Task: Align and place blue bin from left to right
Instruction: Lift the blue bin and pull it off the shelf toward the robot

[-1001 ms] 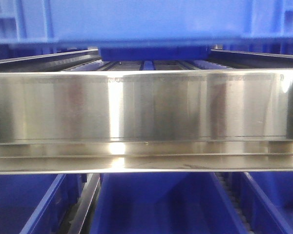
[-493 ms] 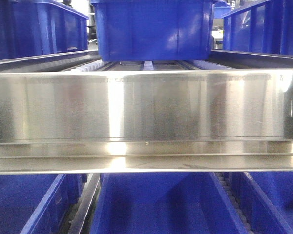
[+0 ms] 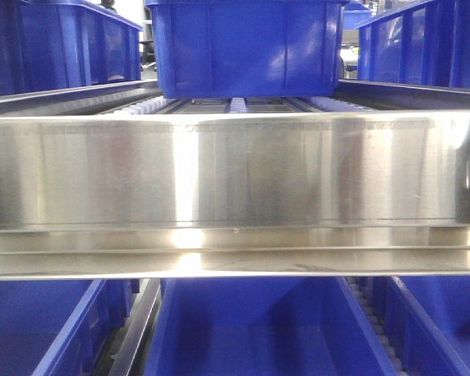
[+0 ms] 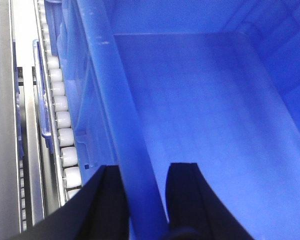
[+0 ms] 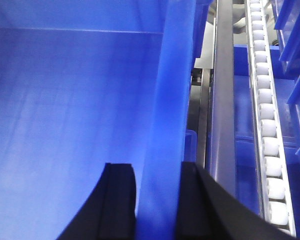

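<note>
A blue bin (image 3: pixel 247 47) stands in the middle lane of the roller shelf, behind the steel front rail. Neither gripper shows in the front view. In the left wrist view my left gripper (image 4: pixel 145 172) straddles the left wall (image 4: pixel 122 125) of another bin, one black finger outside and one inside, shut on it. The bin's empty floor (image 4: pixel 205 100) lies to the right of that wall. In the right wrist view my right gripper (image 5: pixel 157 170) clamps the bin's right wall (image 5: pixel 172 90) the same way, with the bin's inside (image 5: pixel 65 100) to its left.
A wide polished steel rail (image 3: pixel 235 172) crosses the front of the shelf. Other blue bins stand at the left (image 3: pixel 63 47) and right (image 3: pixel 423 47), and more sit on the level below (image 3: pixel 251 329). White roller tracks (image 4: pixel 60 120) (image 5: pixel 267 130) run along both sides of the held bin.
A second ago the bin filled the top of the front view, close to the camera. It has since left the front view and has stayed still for the last half second.
</note>
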